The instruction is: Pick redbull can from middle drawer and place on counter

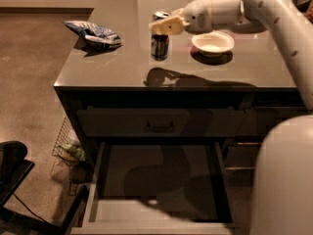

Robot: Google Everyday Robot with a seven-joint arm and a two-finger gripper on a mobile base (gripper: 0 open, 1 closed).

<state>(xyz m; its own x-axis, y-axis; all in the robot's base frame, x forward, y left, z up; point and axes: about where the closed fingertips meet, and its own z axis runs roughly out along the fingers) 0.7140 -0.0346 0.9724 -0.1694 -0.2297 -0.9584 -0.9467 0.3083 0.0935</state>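
Note:
The redbull can (160, 45) is upright over the counter (112, 67), left of the middle. My gripper (166, 26) is shut on the can's top and reaches in from the right. The can's shadow lies on the counter a little in front of it, apart from its base, so the can seems to hang just above the surface. The middle drawer (94, 180) is pulled open below the counter's front. Its dark bottom shows only shadow.
A round white bowl (212, 42) stands on the counter just right of the gripper. A crumpled blue chip bag (93, 32) lies at the counter's left. The shut top drawer front with a black handle (159, 127) is above the open drawer. A wire basket (68, 148) stands on the floor at the left.

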